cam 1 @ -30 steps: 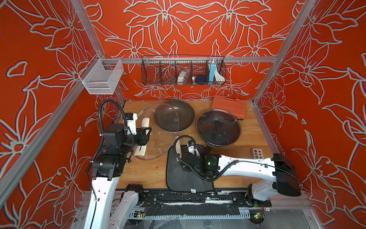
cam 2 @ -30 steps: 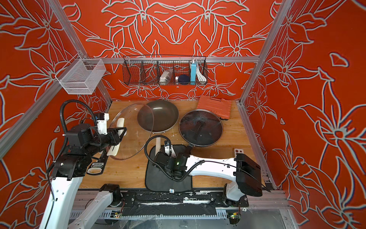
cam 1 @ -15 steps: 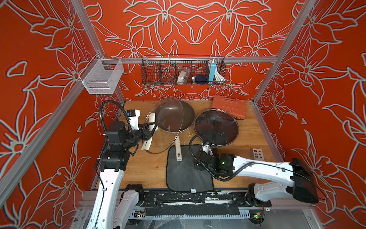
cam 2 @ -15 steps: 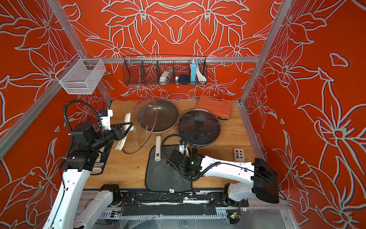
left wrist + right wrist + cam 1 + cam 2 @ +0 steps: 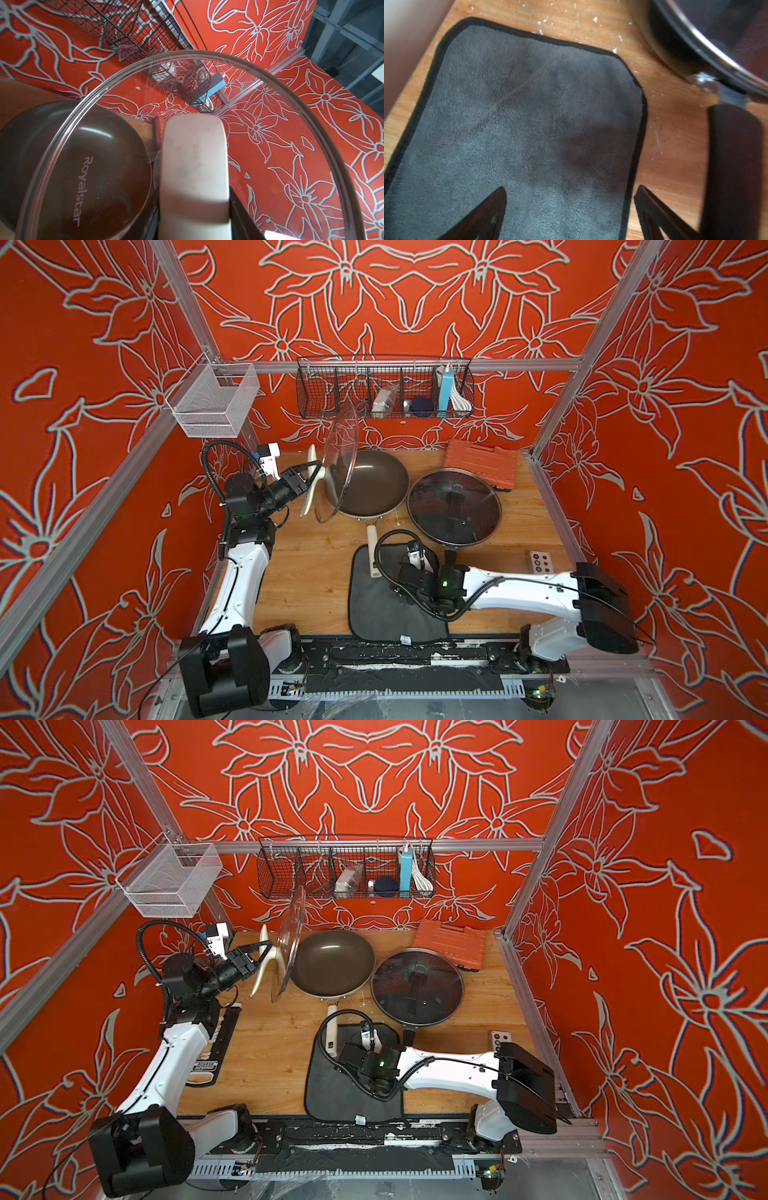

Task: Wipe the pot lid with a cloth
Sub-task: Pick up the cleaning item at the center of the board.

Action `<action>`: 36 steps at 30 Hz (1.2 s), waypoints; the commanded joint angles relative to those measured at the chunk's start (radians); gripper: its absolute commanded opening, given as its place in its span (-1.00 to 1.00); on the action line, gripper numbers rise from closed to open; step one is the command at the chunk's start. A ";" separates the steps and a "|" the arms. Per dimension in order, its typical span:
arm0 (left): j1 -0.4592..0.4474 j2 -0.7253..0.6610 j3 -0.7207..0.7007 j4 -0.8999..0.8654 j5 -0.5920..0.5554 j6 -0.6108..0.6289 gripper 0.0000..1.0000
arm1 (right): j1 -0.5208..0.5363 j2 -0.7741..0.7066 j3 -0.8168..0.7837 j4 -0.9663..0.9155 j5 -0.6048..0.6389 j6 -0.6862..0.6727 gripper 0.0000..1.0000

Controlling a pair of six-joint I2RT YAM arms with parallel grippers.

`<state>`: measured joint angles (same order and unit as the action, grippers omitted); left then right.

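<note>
Holding the pot lid (image 5: 338, 462) up on edge beside the frying pan (image 5: 378, 485), presumably so the glass faces are reachable for wiping. Left gripper (image 5: 314, 477) is clamped on its cream handle (image 5: 195, 166), jaws part-closed. Cloth (image 5: 374, 608) lies flat near the table (image 5: 307, 572) front edge, not yet picked up. Right gripper (image 5: 571, 187) sits low over it, jaws fully spread, empty, straddling the cloth's side edge.

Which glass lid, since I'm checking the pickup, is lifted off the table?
The cream-handled pot lid, held on edge by the left gripper; the black-handled lid lies flat.
</note>
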<state>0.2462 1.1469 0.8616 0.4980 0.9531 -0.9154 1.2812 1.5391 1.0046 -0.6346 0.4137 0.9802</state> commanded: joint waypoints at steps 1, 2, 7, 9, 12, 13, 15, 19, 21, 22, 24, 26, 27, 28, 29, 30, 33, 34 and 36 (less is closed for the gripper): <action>-0.004 -0.034 0.076 0.453 0.147 -0.119 -1.00 | 0.002 0.062 0.038 0.011 -0.015 -0.018 0.95; -0.004 -0.030 0.075 0.483 0.157 -0.136 -1.00 | 0.000 0.078 0.041 0.022 -0.023 -0.017 0.95; -0.003 -0.010 0.083 0.617 0.167 -0.235 -1.00 | -0.001 0.156 0.015 0.110 -0.086 -0.014 0.95; -0.004 -0.006 0.089 0.628 0.162 -0.252 -1.00 | -0.003 0.174 0.000 0.138 -0.104 -0.010 0.95; -0.002 -0.010 0.090 0.623 0.155 -0.254 -1.00 | -0.011 0.184 -0.034 0.184 -0.131 -0.004 0.95; -0.003 -0.011 0.087 0.624 0.154 -0.255 -1.00 | -0.016 0.184 -0.050 0.209 -0.146 -0.003 0.95; -0.004 -0.017 0.081 0.622 0.151 -0.255 -1.00 | -0.034 0.178 -0.101 0.287 -0.200 0.008 0.94; -0.004 -0.022 0.075 0.620 0.152 -0.255 -1.00 | -0.061 0.189 -0.163 0.360 -0.256 0.024 0.88; -0.003 -0.024 0.075 0.620 0.151 -0.256 -1.00 | -0.072 0.208 -0.175 0.374 -0.276 0.027 0.82; -0.002 -0.023 0.075 0.620 0.150 -0.258 -1.00 | -0.075 0.219 -0.176 0.375 -0.284 0.028 0.77; -0.002 -0.024 0.076 0.622 0.147 -0.260 -1.00 | -0.080 0.243 -0.168 0.370 -0.303 0.024 0.61; -0.003 -0.024 0.078 0.620 0.148 -0.260 -1.00 | -0.081 0.262 -0.151 0.351 -0.307 0.016 0.42; -0.002 -0.025 0.078 0.620 0.147 -0.261 -1.00 | -0.080 0.266 -0.141 0.340 -0.304 0.012 0.30; -0.004 -0.025 0.078 0.619 0.148 -0.257 -1.00 | -0.079 0.266 -0.132 0.329 -0.299 0.007 0.19; -0.004 -0.027 0.075 0.620 0.145 -0.259 -1.00 | -0.079 0.264 -0.123 0.311 -0.292 0.002 0.03; -0.002 -0.028 0.072 0.620 0.144 -0.258 -1.00 | -0.080 0.258 -0.115 0.291 -0.278 -0.004 -0.15; -0.004 -0.044 0.042 0.622 0.105 -0.238 -1.00 | -0.080 0.233 -0.103 0.249 -0.245 -0.010 -0.73; -0.004 -0.052 0.023 0.626 0.081 -0.227 -1.00 | -0.080 0.222 -0.101 0.237 -0.236 -0.011 -0.91; -0.003 -0.069 -0.018 0.640 0.030 -0.212 -1.00 | -0.080 0.196 -0.103 0.219 -0.221 -0.012 -1.00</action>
<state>0.2420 1.1454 0.8463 0.9562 1.1286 -1.1404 1.1938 1.7206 0.9260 -0.3023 0.2535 0.9558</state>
